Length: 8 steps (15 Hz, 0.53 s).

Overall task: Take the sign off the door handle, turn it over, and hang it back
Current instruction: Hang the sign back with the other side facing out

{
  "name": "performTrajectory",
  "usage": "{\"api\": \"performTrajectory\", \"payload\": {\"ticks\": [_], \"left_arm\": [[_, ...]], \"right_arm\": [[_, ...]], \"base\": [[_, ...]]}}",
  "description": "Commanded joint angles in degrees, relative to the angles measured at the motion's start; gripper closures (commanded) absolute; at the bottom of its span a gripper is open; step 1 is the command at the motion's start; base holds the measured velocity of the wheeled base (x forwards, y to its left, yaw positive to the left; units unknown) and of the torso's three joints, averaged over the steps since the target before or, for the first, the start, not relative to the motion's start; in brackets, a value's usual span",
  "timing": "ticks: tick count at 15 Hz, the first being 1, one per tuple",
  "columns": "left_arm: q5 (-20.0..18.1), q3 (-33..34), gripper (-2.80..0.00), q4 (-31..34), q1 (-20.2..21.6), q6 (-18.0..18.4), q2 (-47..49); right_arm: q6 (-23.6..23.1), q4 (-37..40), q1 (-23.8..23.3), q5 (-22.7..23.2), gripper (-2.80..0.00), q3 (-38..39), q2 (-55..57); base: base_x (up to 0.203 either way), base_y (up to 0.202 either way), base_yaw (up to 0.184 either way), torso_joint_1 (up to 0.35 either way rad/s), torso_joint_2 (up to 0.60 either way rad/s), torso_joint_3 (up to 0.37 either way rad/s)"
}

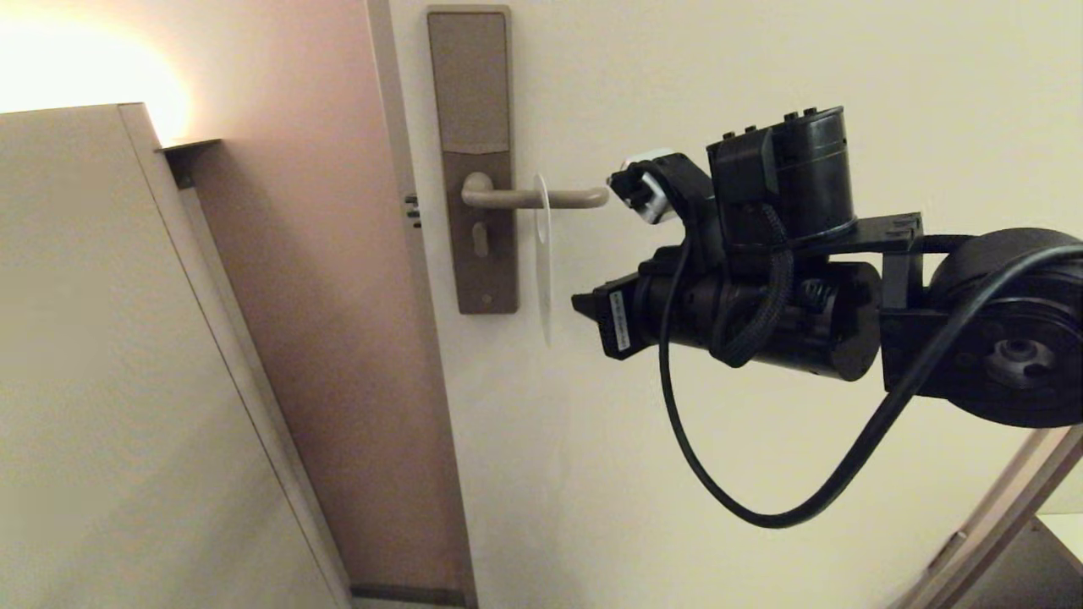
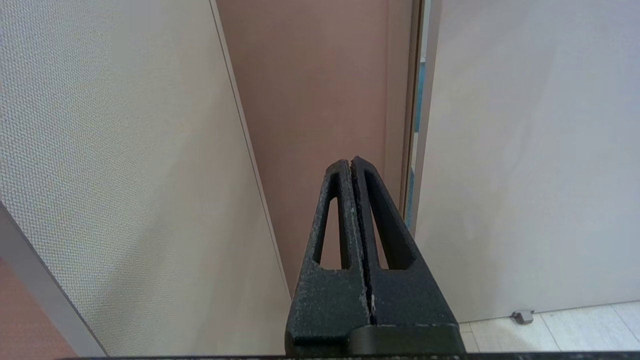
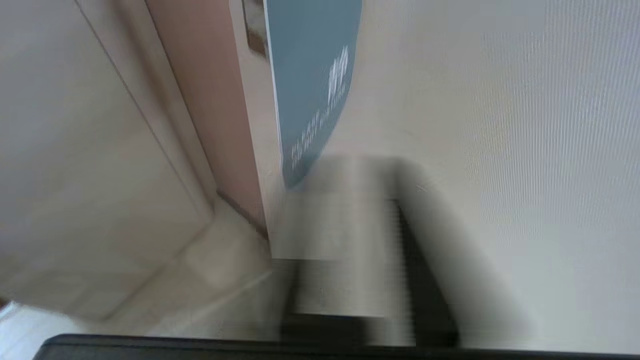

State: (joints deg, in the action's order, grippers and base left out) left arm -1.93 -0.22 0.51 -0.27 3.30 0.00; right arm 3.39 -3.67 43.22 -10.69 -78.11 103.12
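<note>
The sign [image 1: 543, 254] hangs on the door handle [image 1: 525, 199] and shows edge-on as a thin white strip in the head view. Its teal-blue face with white lettering [image 3: 310, 75] fills the upper part of the right wrist view. My right gripper [image 1: 602, 317] is just to the right of the sign, below the lever's rounded end, and is not touching it. In the right wrist view the gripper is a smear. My left gripper [image 2: 351, 162] is shut and empty, low down, pointing at the gap beside the door.
The handle sits on a tall brown lock plate [image 1: 471, 101] on the cream door [image 1: 761, 68]. The pinkish door jamb [image 1: 321, 296] and a beige panel [image 1: 85, 338] lie to the left. A black cable [image 1: 744, 507] loops under my right arm.
</note>
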Motion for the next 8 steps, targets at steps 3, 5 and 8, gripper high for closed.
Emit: {"api": "performTrajectory", "payload": {"ticks": [3, 5, 8], "left_arm": [[0.0, 0.0, 0.0, -0.1, 0.0, 0.0, 0.1], [0.0, 0.0, 0.0, 0.0, 0.0, 0.0, 0.1], [0.0, 0.0, 0.0, 0.0, 0.0, 0.0, 0.0]], "right_arm": [[0.1, -4.0, 0.1, -0.1, 0.0, 0.1, 3.0], [-0.1, -6.5, 0.2, 0.0, 0.0, 0.0, 4.1], [-0.8, -7.0, 0.3, 0.0, 0.0, -0.1, 5.5]], "base": [[0.0, 0.0, 0.0, 0.0, 0.0, 0.0], [0.0, 0.0, 0.0, 0.0, 0.0, 0.0], [0.0, 0.0, 0.0, 0.0, 0.0, 0.0]]}}
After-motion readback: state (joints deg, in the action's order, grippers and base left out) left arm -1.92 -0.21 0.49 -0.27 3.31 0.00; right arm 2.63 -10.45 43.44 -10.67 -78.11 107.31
